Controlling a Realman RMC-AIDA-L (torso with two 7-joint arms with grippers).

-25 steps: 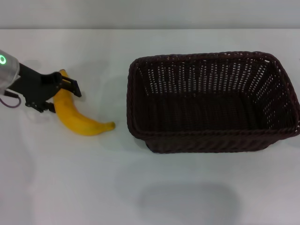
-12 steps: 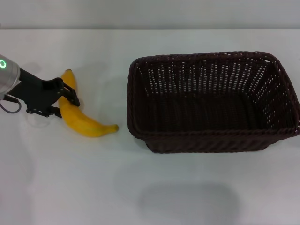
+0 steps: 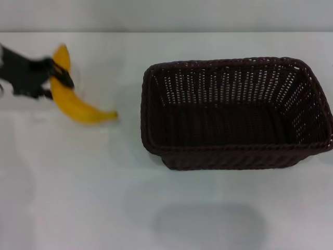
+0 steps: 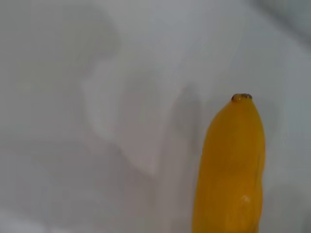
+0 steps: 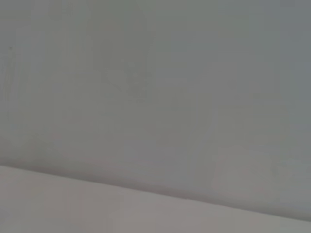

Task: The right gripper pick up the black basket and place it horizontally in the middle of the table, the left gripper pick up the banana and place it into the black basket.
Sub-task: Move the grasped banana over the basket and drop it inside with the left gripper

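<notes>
Head view: the left gripper point(image 3: 58, 79) is clamped across the upper part of one banana point(image 3: 73, 101), at the table's point(image 3: 78, 198) far left. One black basket point(image 3: 237, 112) stands well apart, right of centre. Left wrist view: one banana point(image 4: 231, 170) over the table point(image 4: 73, 121). Right wrist view: no task object visible.

We record a yellow-orange banana point(image 3: 73, 104) with a small dark tip, a very dark brown-black woven basket point(image 3: 234, 112) with slotted sides, a black left end effector point(image 3: 54, 78), and a plain white surface point(image 3: 78, 198).
</notes>
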